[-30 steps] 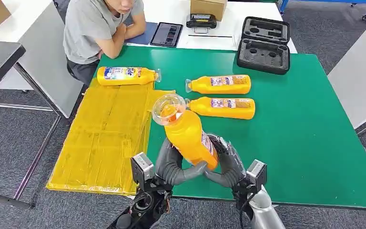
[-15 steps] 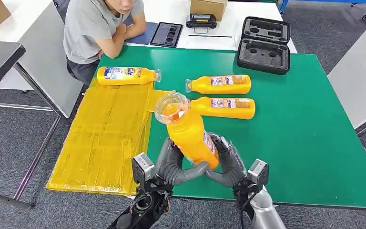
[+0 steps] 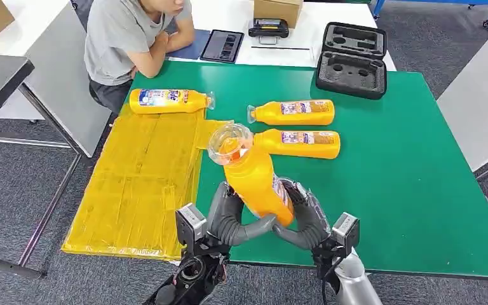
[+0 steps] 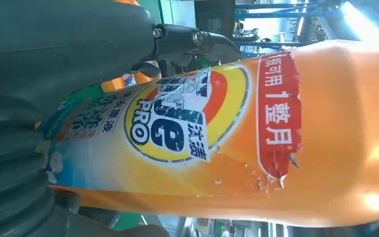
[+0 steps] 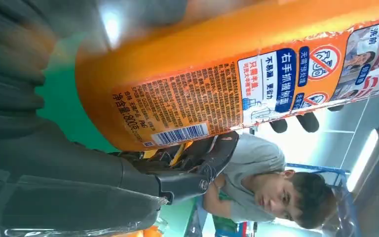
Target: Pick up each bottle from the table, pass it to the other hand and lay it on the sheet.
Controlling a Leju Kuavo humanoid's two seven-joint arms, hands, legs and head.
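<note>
An orange bottle [image 3: 254, 181] with a clear cap stands tilted above the table's near edge, cap pointing away from me. My left hand [image 3: 229, 219] and my right hand [image 3: 302, 219] both grip its lower body from opposite sides. The left wrist view shows the bottle's front label [image 4: 187, 123] against the left hand [image 4: 29, 98]; the right wrist view shows its back label [image 5: 227, 84] beside the right hand [image 5: 54, 173]. A yellow sheet [image 3: 140, 184] lies on the left, with one bottle [image 3: 168, 100] lying at its far edge. Two more bottles [image 3: 295, 112] [image 3: 302, 143] lie on the green table [image 3: 387, 178].
A person [image 3: 133, 38] sits at the table's far left corner, arms folded on it. A black foam-lined case [image 3: 352, 60] stands open at the far right. A tablet [image 3: 222, 46] and a small device lie on the white table behind.
The held bottle and both hands have barely moved; both hands keep their grip. The bottles on the table have stayed put.
</note>
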